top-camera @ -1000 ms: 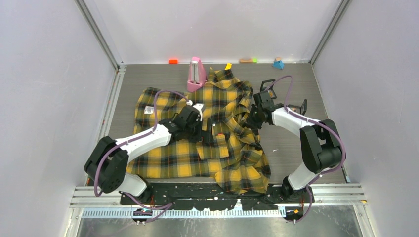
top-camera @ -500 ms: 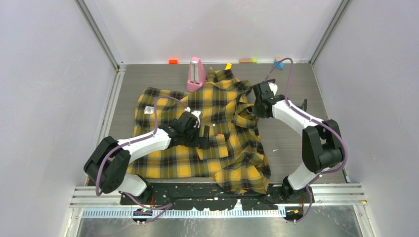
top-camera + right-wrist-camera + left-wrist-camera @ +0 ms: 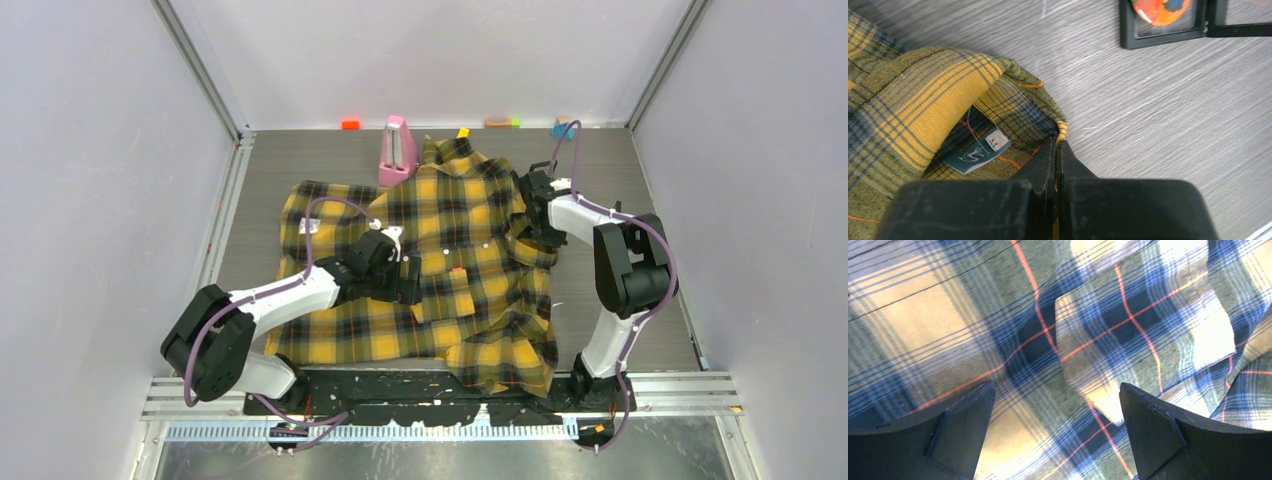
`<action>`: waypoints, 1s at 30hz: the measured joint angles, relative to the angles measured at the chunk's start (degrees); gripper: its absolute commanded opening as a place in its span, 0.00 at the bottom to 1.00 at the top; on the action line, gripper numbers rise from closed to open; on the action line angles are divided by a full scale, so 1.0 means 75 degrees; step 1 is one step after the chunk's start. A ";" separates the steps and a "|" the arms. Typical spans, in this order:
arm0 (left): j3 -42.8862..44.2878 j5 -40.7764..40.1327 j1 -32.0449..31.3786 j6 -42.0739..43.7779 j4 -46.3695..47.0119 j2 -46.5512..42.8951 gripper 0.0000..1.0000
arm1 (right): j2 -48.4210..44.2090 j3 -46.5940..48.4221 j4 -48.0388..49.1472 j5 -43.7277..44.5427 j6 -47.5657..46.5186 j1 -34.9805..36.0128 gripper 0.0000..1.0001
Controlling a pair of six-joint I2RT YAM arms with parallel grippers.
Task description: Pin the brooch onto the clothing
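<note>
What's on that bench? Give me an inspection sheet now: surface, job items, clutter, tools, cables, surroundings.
Surface: grey table, shirt across its middle.
Job's things: plaid shirt spread out, front up; brooch in open black case beside it.
Clutter: pink object, small blocks along the far edge.
Tools: left tool open over the shirt; right tool shut on the shirt's edge.
Cables: purple cables looped on both arms.
Surroundings: plain walls, metal frame posts.
</note>
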 measured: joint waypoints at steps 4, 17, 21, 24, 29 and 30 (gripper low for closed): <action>-0.0096 -0.0006 0.0000 0.0000 -0.0012 -0.0160 1.00 | 0.0073 0.0137 -0.0163 0.0256 0.0003 -0.0219 0.01; 0.1061 0.0128 0.0076 0.0519 -0.1285 -0.1005 1.00 | -0.0886 0.0239 -0.1215 -0.0184 0.0035 -0.0353 0.74; 0.1976 0.0414 0.0589 0.0935 -0.1848 -0.1285 1.00 | -0.1734 0.0507 -0.1317 -0.0740 -0.0035 -0.0353 0.77; 0.2585 0.0697 0.1338 0.1285 -0.2372 -0.1303 1.00 | -0.1891 0.0854 -0.1215 -0.1011 -0.0213 -0.0356 0.77; 0.3296 0.0702 0.2521 0.2069 -0.3177 -0.1387 1.00 | -0.1262 0.1562 -0.0796 -0.1536 -0.0670 -0.0437 0.68; 0.3357 0.0597 0.2699 0.2299 -0.3319 -0.1457 1.00 | -0.0985 0.1769 -0.0711 -0.1684 -0.0781 -0.0498 0.66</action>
